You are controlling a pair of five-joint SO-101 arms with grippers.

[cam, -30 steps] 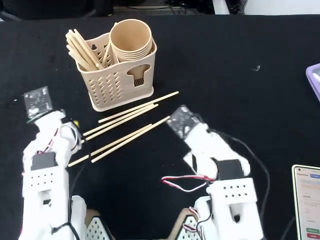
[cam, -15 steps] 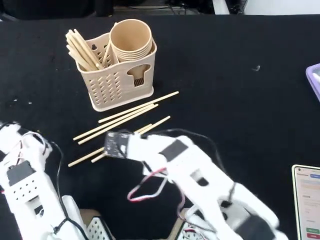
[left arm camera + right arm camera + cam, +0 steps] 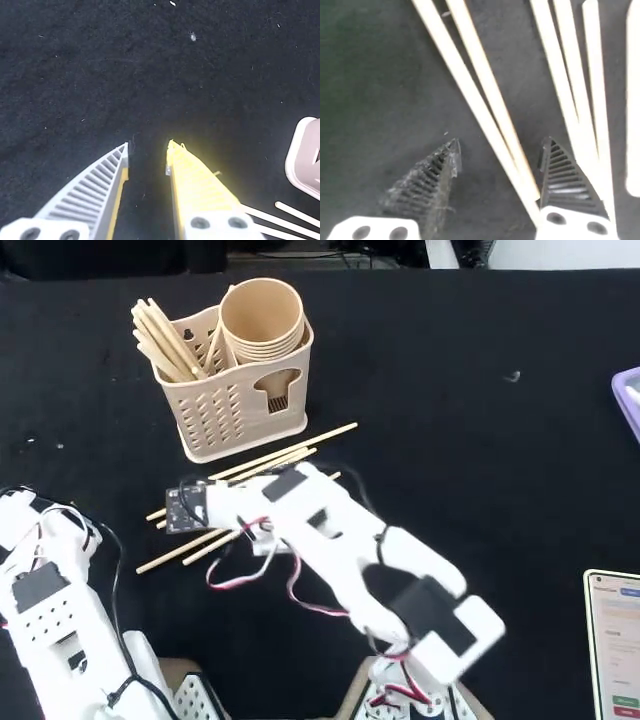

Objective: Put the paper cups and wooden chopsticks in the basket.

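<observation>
While the right gripper [image 3: 502, 145] stands over the loose wooden chopsticks [image 3: 285, 454] on the black table [image 3: 480, 440], its jaws are spread wide, straddling a pair of sticks [image 3: 497, 112] without clamping them; one fingertip appears to lie close against a stick. Left gripper [image 3: 148, 144]: jaws parted narrowly, nothing between them, above bare table. The basket [image 3: 235, 405], just behind the loose sticks, holds stacked paper cups [image 3: 262, 315] in one compartment and more chopsticks [image 3: 165, 340] in the other
</observation>
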